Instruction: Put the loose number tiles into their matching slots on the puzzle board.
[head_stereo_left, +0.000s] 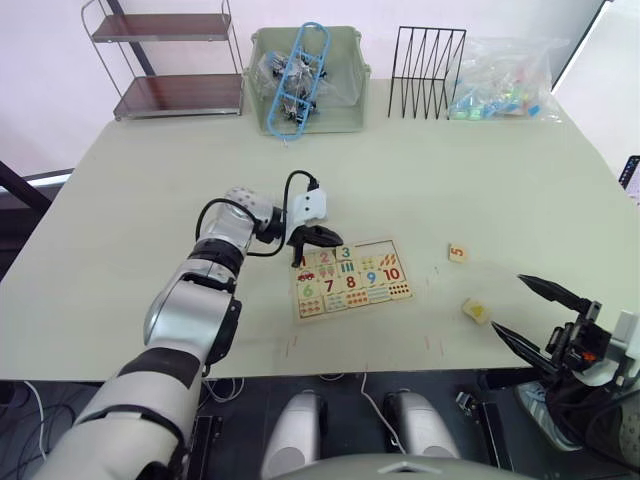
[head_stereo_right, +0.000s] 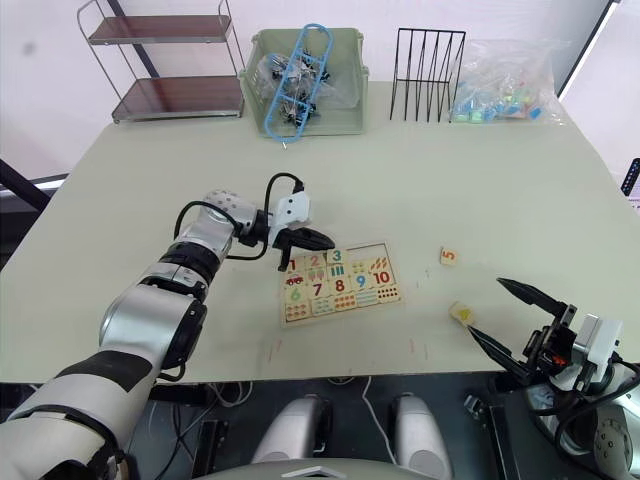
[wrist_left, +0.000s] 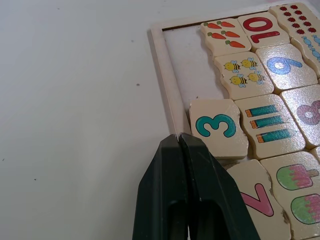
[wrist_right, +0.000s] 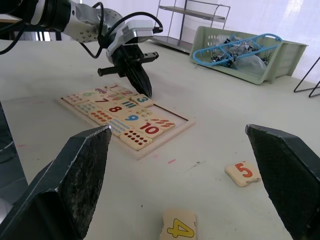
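The puzzle board (head_stereo_left: 355, 308) lies flat in the middle of the table. My left gripper (wrist_left: 179, 137) is shut with nothing in it, its tip on the board's far rim beside the number tile 3 (wrist_left: 217, 126), which sits slightly skewed in the top row. Past it two slots (wrist_left: 192, 65) are bare pale wood. Two loose number tiles lie right of the board: the 5 (head_stereo_left: 458, 253) and the yellow 4 (head_stereo_left: 476, 310). My right gripper (head_stereo_left: 510, 303) hangs open at the table's front right edge, just right of the 4.
At the table's back stand a green bin (head_stereo_left: 305, 80) with blue hangers, a black wire rack (head_stereo_left: 428, 72), a bag of colourful plastic bits (head_stereo_left: 505, 80) and a small two-tier shelf (head_stereo_left: 170, 60).
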